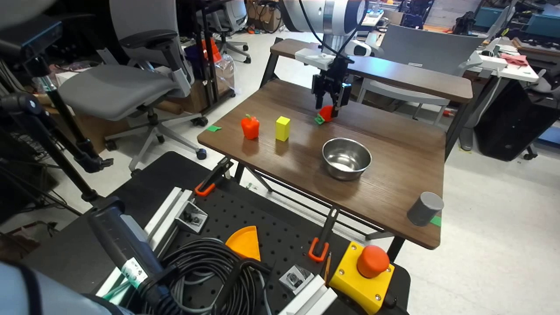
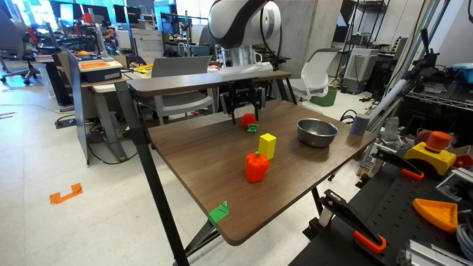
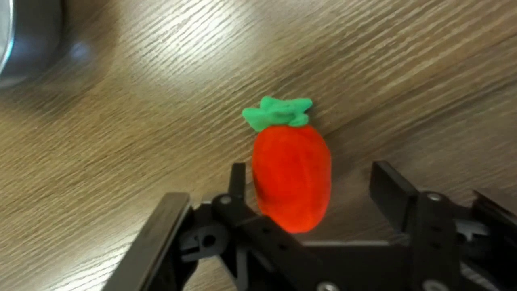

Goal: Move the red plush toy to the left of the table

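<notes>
The red plush toy is a small red lump with a green leafy top. It lies on the dark brown table, toward the back side near the raised shelf. It also shows in an exterior view and in the wrist view. My gripper is open, pointing down over the toy. The toy shows between the fingers, close to the left finger, with a wider gap to the right finger. The gripper also shows in both exterior views, fingertips at about toy height. It holds nothing.
A red-orange pepper, a yellow block, a steel bowl and a grey cylinder stand on the table. A raised shelf runs along its back. Green tape marks a corner.
</notes>
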